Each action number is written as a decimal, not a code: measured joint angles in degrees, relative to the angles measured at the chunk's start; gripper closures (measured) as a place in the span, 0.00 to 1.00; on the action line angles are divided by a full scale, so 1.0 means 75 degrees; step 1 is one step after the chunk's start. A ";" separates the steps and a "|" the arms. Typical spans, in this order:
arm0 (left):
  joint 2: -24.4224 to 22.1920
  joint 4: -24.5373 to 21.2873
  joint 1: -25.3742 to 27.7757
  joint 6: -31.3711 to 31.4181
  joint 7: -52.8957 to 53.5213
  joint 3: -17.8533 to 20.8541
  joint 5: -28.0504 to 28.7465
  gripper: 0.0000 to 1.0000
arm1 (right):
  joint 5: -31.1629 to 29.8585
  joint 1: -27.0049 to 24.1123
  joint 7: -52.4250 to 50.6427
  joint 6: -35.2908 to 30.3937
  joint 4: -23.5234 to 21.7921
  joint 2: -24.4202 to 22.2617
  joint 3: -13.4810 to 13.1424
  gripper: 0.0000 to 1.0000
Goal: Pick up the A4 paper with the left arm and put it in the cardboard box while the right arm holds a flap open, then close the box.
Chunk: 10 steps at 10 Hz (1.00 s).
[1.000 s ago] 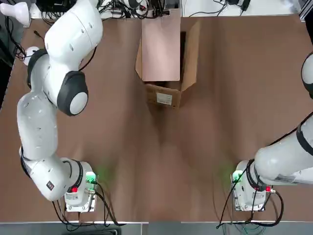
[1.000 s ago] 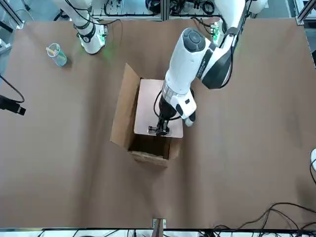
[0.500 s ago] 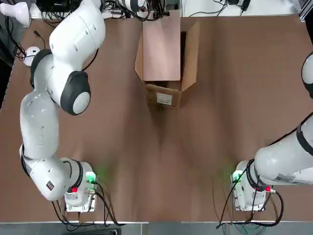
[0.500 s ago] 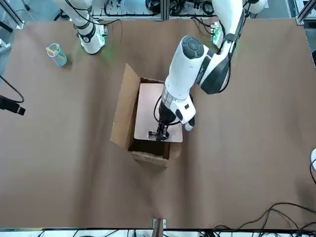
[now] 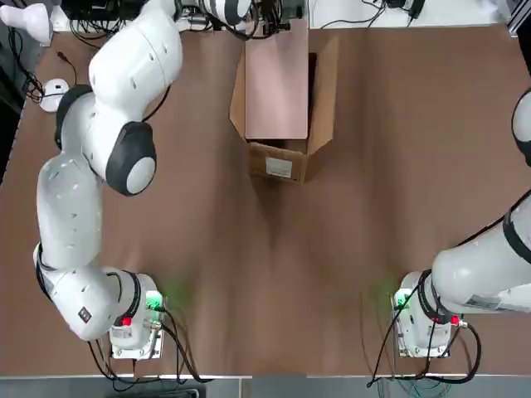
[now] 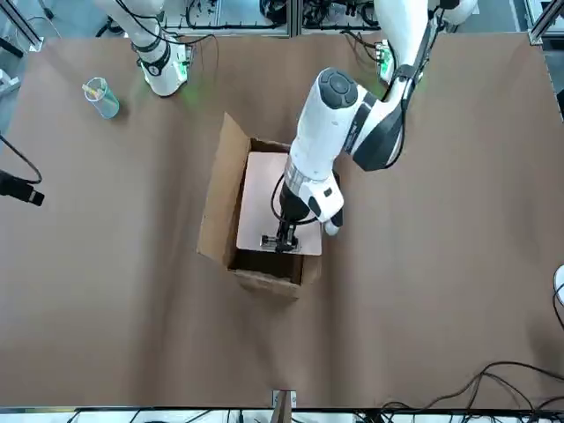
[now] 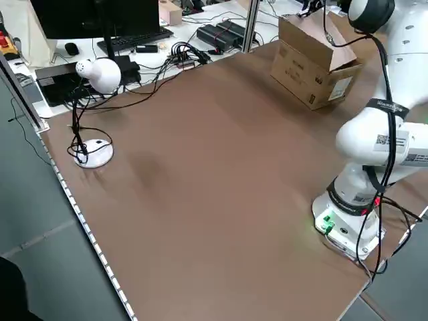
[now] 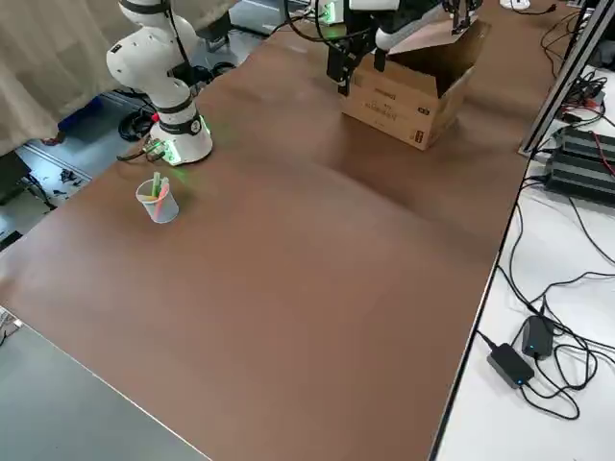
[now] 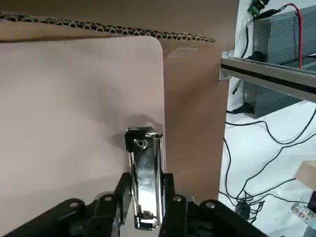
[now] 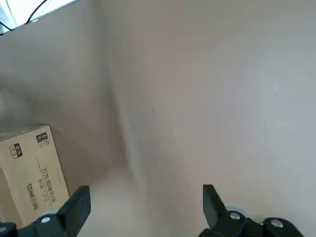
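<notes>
Sheet [image 5: 275,83]: at mouth of box [image 5: 297,171], unreleased
Left hand [image 9: 148,180]: over box, clamped on metal clip [image 9: 146,190]
Right hand [image 10: 147,193]: away from box, fingers apart
Remaining: release, closing

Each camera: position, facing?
Top: overhead, facing table; left arm, right arm.
Front: across table, facing robot; both arms.
Left side: raised, diagonally down; left arm.
Right side: raised, diagonally down; both arms.
Left wrist: facing left pincer, gripping clip over carton.
Right wrist: facing right pincer, open above table.
Top, front share carton.
</notes>
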 joint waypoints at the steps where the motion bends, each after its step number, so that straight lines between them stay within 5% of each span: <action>1: 0.0032 -0.0001 -0.0027 0.0005 0.0006 0.0000 0.0000 0.69 | 0.0019 -0.0010 0.0000 0.0000 0.0000 0.0000 0.0000 0.00; 10: 0.0322 -0.0017 -0.0153 0.0044 0.0243 0.0000 0.0000 0.69 | 0.0032 -0.0014 0.0000 0.0063 0.0000 0.0000 0.0000 0.00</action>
